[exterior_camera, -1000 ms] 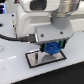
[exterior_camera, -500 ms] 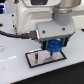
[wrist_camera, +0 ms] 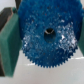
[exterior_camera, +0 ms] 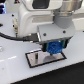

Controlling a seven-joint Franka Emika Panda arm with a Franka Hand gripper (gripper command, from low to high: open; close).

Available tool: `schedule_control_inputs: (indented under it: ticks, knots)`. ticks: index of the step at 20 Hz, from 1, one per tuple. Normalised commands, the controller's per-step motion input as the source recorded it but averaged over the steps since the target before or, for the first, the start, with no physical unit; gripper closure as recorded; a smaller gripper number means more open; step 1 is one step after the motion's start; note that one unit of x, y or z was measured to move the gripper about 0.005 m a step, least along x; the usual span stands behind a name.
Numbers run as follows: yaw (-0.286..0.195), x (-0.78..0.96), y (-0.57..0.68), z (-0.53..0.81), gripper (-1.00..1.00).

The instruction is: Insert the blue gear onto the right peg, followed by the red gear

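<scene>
gripper (exterior_camera: 53, 50) fingers clamped on the blue gear (wrist_camera: 48, 40), low over grey plate (exterior_camera: 36, 60)

Both views low-res and soft. Exterior view: bright, even white lighting, table (exterior_camera: 15, 70) nearly blown out, arm's white casing (exterior_camera: 37, 15) washes into the background. Dark shadow sits under the gripper (exterior_camera: 54, 50) on the grey plate (exterior_camera: 35, 60), so light looks overhead. Edges of everything smeared, no fine detail. Wrist view: the blue gear (wrist_camera: 47, 42) fills the picture and is out of focus, teeth blurred along the rim, white speckle glare across its face. Bright overexposed strip beyond the gear; green finger pads (wrist_camera: 10, 47) at the sides are blurred too.
</scene>
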Motion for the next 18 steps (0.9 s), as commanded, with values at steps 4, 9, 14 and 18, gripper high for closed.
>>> schedule_control_inputs:
  ticks: [4,9,14,18]
  knots:
    - [0.0,0.17,-0.07,-0.09,1.0]
    - [0.0,0.13,-0.01,0.14,1.0]
    - [0.0,0.11,-0.01,-0.14,1.0]
    - [0.0,0.12,-0.04,-0.05,1.0]
